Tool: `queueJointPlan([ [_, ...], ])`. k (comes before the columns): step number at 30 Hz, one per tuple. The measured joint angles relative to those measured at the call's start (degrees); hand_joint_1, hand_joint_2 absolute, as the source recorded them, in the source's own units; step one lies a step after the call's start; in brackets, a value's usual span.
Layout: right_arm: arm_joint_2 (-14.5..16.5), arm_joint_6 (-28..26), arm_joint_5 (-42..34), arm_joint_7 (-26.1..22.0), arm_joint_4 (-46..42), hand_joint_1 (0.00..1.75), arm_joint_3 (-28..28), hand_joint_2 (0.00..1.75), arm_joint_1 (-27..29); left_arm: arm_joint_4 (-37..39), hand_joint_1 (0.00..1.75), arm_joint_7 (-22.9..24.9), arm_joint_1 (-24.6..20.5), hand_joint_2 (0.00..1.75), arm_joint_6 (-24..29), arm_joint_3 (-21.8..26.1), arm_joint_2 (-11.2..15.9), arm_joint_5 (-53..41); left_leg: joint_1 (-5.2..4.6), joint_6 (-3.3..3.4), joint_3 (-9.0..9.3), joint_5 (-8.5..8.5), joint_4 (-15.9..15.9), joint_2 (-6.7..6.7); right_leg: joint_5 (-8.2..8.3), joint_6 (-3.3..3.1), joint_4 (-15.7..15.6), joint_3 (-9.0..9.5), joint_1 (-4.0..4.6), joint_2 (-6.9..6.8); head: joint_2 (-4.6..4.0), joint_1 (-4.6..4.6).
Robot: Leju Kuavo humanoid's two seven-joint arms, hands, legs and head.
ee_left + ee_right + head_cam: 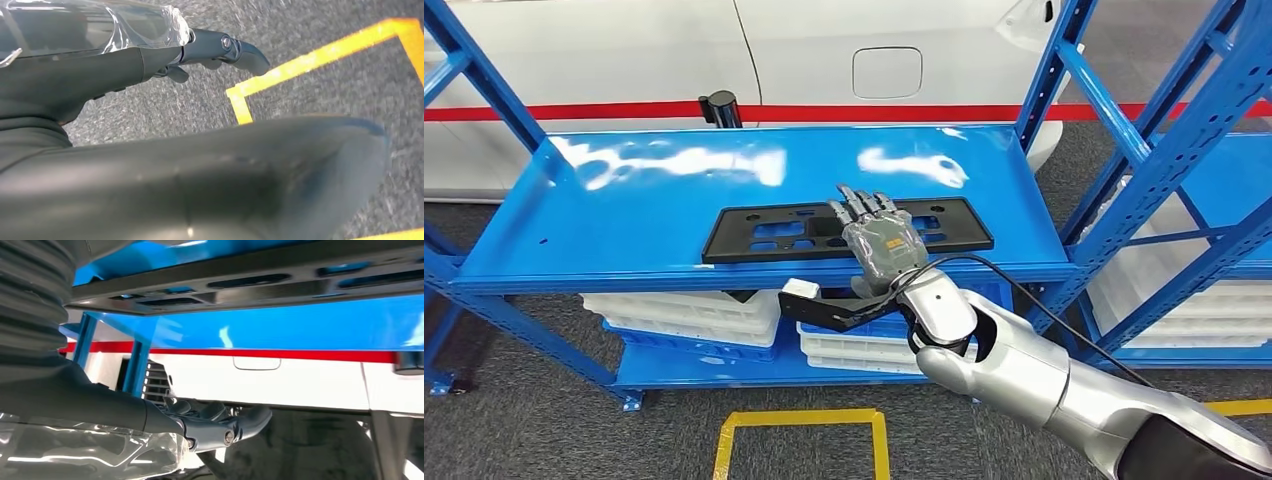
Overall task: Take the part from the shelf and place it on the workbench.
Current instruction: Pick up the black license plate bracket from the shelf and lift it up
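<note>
Left hand: mine, hanging over grey carpet beside a yellow floor line; fingers nearly straight, nothing in them.
Shelf: blue, glossy, with white bins stacked on the level below.
Part: flat black slotted panel lying near the shelf's front edge.
Right hand: mine, fingers stretched flat over the part's middle, thumb below the shelf edge; whether I grip it, I cannot tell.
</note>
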Motion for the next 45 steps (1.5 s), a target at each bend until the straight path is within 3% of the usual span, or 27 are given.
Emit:
queueJointPlan([
  [2, -0.09, -0.03, -0.01, 0.11, 0.04, 0.0, -0.07, 1.75, 0.05, 0.0, 0.0, 0.01, 0.0, 0.0, 0.01, -0.14, 0.0, 0.06, 0.13, -0.62, -0.03, -0.42, 0.31, 0.07, 0.02, -0.32, -0.27, 0.21, -0.16, 0.08, 0.0, 0.03],
  [4, -0.13, -0.04, -0.01, 0.17, 0.07, 0.0, -0.11, 1.75, 0.05, 0.0, 0.0, 0.01, -0.05, 0.0, 0.02, -0.33, -0.01, 0.17, 0.34, -1.53, -1.71, -2.29, 4.04, 0.13, -0.04, -0.73, -0.56, 0.66, -0.6, 0.06, 0.0, -0.09],
  [6, -0.11, -0.03, -0.04, 0.19, 0.11, 0.0, -0.1, 1.75, 0.17, 0.0, 0.0, 0.01, -0.02, 0.0, 0.05, -0.46, 0.01, 0.32, 0.87, -2.47, -6.07, -5.47, 12.19, 0.16, -0.35, -0.98, -0.57, 0.98, -0.77, 0.04, 0.01, -0.24],
  [7, -0.11, -0.01, -0.11, 0.21, 0.15, 0.0, -0.1, 1.75, 0.32, 0.0, 0.0, 0.01, 0.07, 0.0, 0.07, -0.48, 0.02, 0.38, 1.13, -2.82, -8.36, -6.51, 15.94, 0.17, -0.54, -0.99, -0.56, 1.15, -0.83, 0.06, 0.0, -0.24],
  [8, -0.12, 0.03, -0.2, 0.26, 0.21, 0.0, -0.09, 1.75, 0.51, 0.0, 0.0, 0.01, 0.18, 0.0, 0.07, -0.5, 0.03, 0.39, 1.34, -3.1, -9.81, -6.47, 17.79, 0.18, -0.78, -0.9, -0.55, 1.38, -0.91, 0.09, 0.0, -0.24],
  [9, -0.13, 0.08, -0.32, 0.32, 0.28, 0.0, -0.09, 1.75, 0.68, 0.0, 0.0, 0.01, 0.27, 0.0, 0.07, -0.53, 0.04, 0.4, 1.54, -3.33, -10.1, -5.28, 17.31, 0.19, -1.04, -0.74, -0.55, 1.71, -1.02, 0.14, 0.0, -0.24],
  [10, -0.13, 0.15, -0.42, 0.42, 0.33, 0.0, -0.1, 1.75, 0.8, 0.0, 0.0, 0.01, 0.32, 0.0, 0.07, -0.57, 0.04, 0.41, 1.72, -3.54, -9.16, -3.05, 14.35, 0.21, -1.35, -0.52, -0.53, 2.14, -1.17, 0.2, 0.0, -0.24],
  [12, -0.15, 0.35, -0.57, 0.73, 0.38, 0.0, -0.13, 1.75, 0.87, 0.0, 0.0, 0.01, 0.34, 0.0, 0.07, -0.71, 0.04, 0.49, 1.96, -3.83, -5.5, 1.61, 5.62, 0.21, -2.07, 0.15, -0.48, 3.02, -1.31, 0.3, 0.0, -0.28],
  [14, -0.21, 0.63, -0.79, 1.14, 0.45, 0.0, -0.16, 1.75, 0.87, 0.0, 0.0, 0.01, 0.35, 0.0, 0.07, -0.84, 0.04, 0.63, 1.87, -3.21, -3.35, 3.31, 0.73, 0.08, -2.6, 0.83, -0.46, 3.39, -1.13, 0.42, 0.0, -0.3],
  [17, -0.42, 1.0, -1.11, 1.66, 0.64, 0.0, -0.25, 1.75, 0.92, 0.0, 0.0, 0.03, 0.5, 0.0, 0.28, -0.9, 0.04, 0.79, 1.57, -1.8, -3.19, 3.09, 0.34, -0.04, -2.86, 1.47, -0.74, 3.63, -1.2, 0.53, -0.01, -0.27],
  [21, -0.67, 1.48, -1.69, 2.32, 0.99, 0.0, -0.5, 1.75, 0.96, 0.0, 0.0, 0.2, 0.51, 0.0, 0.88, -0.95, 0.03, 0.95, 1.51, -1.42, -3.19, 3.11, 0.28, -0.18, -2.66, 0.69, -1.04, 3.91, -1.23, 0.54, 0.0, -0.19],
  [24, -0.71, 1.57, -2.24, 2.6, 1.26, 0.0, -0.6, 1.75, 0.99, 0.0, 0.0, 0.13, 0.51, 0.0, 0.9, -0.98, 0.02, 1.25, 1.33, -1.16, -3.2, 2.96, 0.31, -0.19, -2.65, 0.68, -1.48, 4.09, -1.26, 0.52, -0.01, -0.17],
  [31, -0.9, 1.55, -4.67, 3.12, 1.96, 0.0, -1.16, 1.75, 1.68, 0.0, 0.0, 0.09, 0.52, 0.0, 0.96, -1.07, 0.0, 1.46, 1.19, -0.94, -3.15, 2.97, 0.36, -0.12, -2.55, 2.17, -1.63, 4.09, -1.34, 0.5, -0.01, -0.17],
  [40, -1.22, -0.03, -7.79, 3.12, 3.38, 0.0, -1.79, 1.75, 2.77, 0.0, 0.0, 0.09, 0.55, 0.0, 1.16, -1.95, -0.05, 1.9, 1.49, -1.32, -2.99, 3.25, 0.17, -0.08, -2.47, 2.08, -1.48, 4.07, -0.87, 0.48, 0.0, -0.19],
  [45, -1.27, -4.27, -8.62, 2.26, 4.69, 0.0, -2.28, 1.75, 3.54, 0.0, 0.0, 0.05, 0.55, 0.0, 1.16, -2.43, -0.2, 2.08, 1.56, -1.36, -2.97, 3.27, 0.09, -0.08, -2.47, 2.02, -1.47, 4.06, -0.81, 0.48, -0.01, -0.2],
])
